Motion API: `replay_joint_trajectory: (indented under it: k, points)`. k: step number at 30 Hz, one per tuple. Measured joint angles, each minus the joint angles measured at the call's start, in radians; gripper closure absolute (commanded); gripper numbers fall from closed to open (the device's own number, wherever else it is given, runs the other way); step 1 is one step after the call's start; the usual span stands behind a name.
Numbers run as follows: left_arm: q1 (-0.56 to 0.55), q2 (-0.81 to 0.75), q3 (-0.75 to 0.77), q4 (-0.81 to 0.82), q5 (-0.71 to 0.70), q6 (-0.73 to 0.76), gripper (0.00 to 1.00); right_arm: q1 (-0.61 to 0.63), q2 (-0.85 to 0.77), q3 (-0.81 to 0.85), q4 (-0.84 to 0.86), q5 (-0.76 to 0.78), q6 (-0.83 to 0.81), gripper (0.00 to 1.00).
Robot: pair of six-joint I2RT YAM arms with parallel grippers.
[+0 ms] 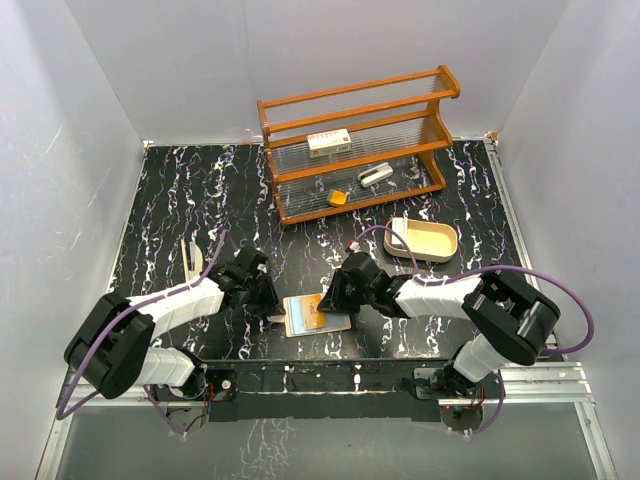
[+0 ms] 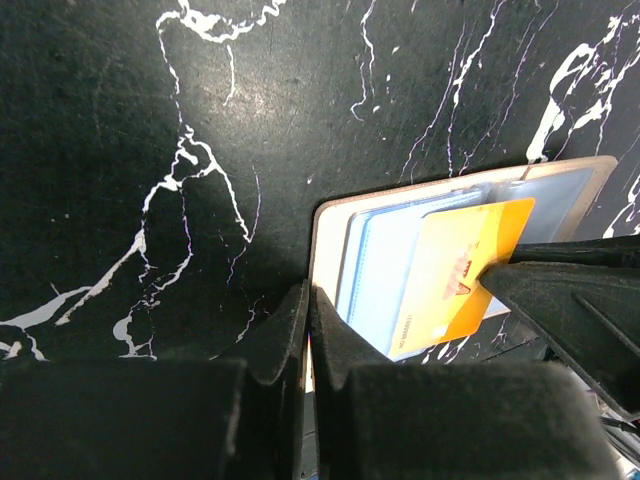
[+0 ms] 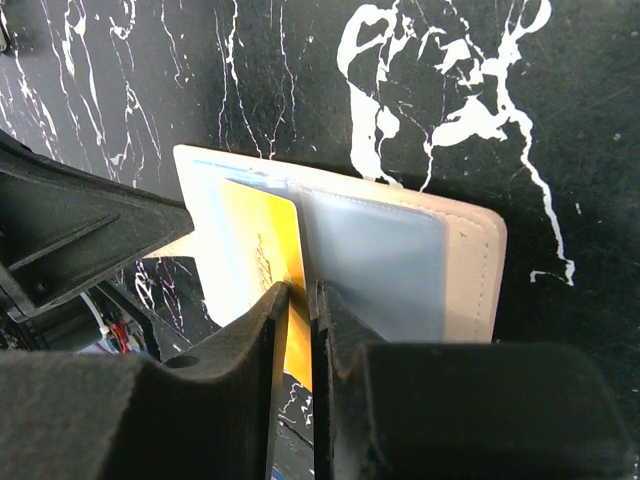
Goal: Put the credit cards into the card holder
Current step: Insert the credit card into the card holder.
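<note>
The tan card holder lies open on the black marble table between both arms. It shows in the left wrist view and in the right wrist view. An orange-yellow credit card sits slanted over its clear pockets, one end tucked at a pocket's edge. My right gripper is slightly open at this card's near end. My left gripper is shut on the holder's beige edge, pinning it. A pale blue layer lies under the card; I cannot tell whether it is a card or a pocket.
A wooden rack stands at the back with a white red-printed box, a small orange block and a silvery item. An oval beige-rimmed tin tray lies right of centre. A pale object lies at the left.
</note>
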Motion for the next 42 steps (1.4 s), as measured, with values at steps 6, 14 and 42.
replay_joint_trajectory:
  k: [6,14,42]
  points:
    - [0.000,-0.010,-0.012,0.001,0.016,-0.015,1.00,0.011,-0.009,0.000,-0.019,0.036,0.008,0.86]
    - [0.000,-0.010,-0.013,0.002,0.020,-0.021,1.00,0.035,-0.011,0.003,-0.031,0.051,0.012,0.77]
    - [0.000,-0.010,-0.013,0.005,0.023,-0.018,1.00,0.068,0.014,0.083,-0.103,0.051,-0.056,0.62]
